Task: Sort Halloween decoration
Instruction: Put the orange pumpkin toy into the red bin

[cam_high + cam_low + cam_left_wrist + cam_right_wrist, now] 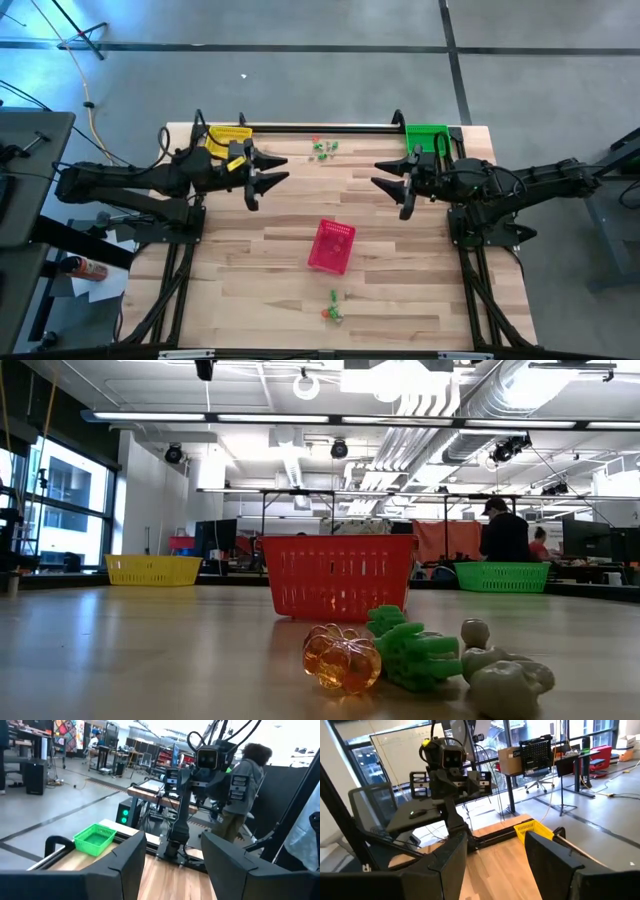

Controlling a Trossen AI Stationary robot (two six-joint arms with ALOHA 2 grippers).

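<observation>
Nearest the low camera, a pale trinket [510, 682] is sitting partly cut off beside an orange pumpkin [342, 657] and green piece [415, 652]; their orientation is unclear. More trinkets [323, 148] are lying at the worktop's [250, 270] far edge. Left gripper [272, 171] and right gripper [388, 176] are hovering with jaws part open, empty.

You are looking at an open-plan robotics lab: exposed ducts [520, 400] and strip lights [330, 420] run across the bare ceiling. Beyond your wooden bench [270, 250] stand more workstations, a computer tower [35, 777], office chairs [536, 784], and people [503, 532] working at desks.
</observation>
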